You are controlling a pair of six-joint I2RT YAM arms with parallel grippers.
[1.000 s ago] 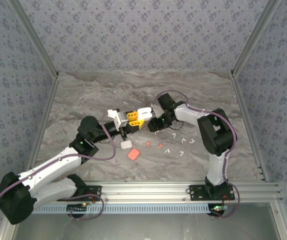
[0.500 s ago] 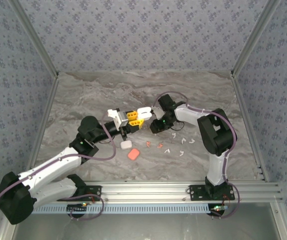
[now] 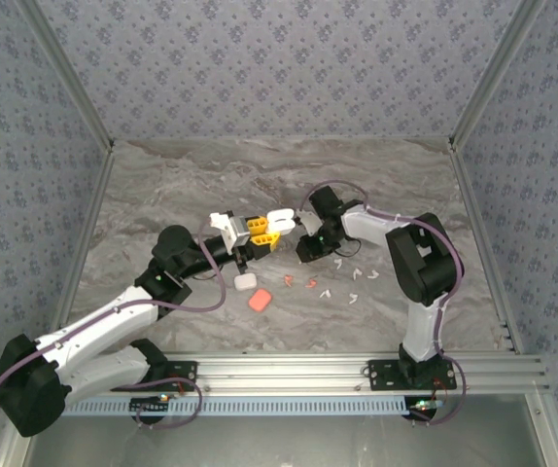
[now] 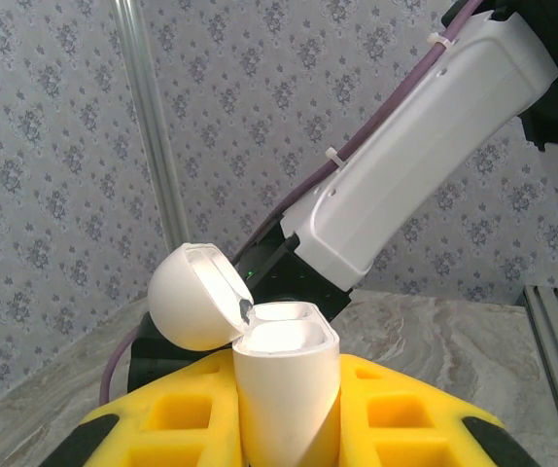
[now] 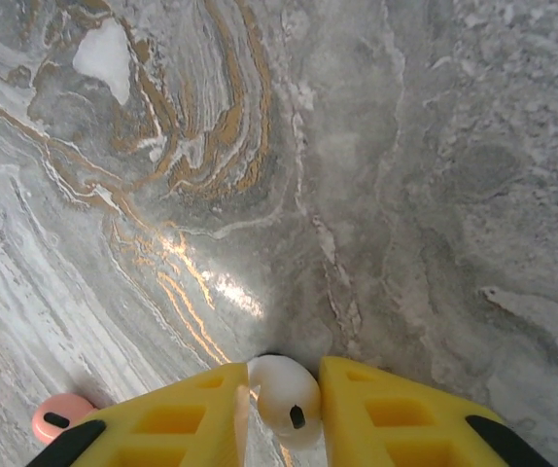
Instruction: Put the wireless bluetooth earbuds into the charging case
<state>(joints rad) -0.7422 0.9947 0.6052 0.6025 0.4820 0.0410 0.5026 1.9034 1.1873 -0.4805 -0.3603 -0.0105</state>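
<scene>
Loose earbuds [image 3: 354,299] lie on the table [image 3: 162,195], right of two cases [image 3: 246,282].

Table top [image 5: 376,146]: polished marble-look stone, glossy glare streak.
White earbud [image 5: 281,389]: smooth shiny plastic.
White case [image 4: 284,389]: smooth satin plastic.
Right arm shell [image 4: 425,146]: smooth white plastic, slight sheen.
Frame rail [image 3: 289,370]: ribbed bare metal.
Walls [image 3: 279,68]: matt patterned covering.

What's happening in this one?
The left gripper holds a white charging case upright with its lid flipped open. The right gripper, down at the table top, has a white earbud pinched between its fingers; it isn't in the case yet. More earbuds and two closed cases lie on the table.
</scene>
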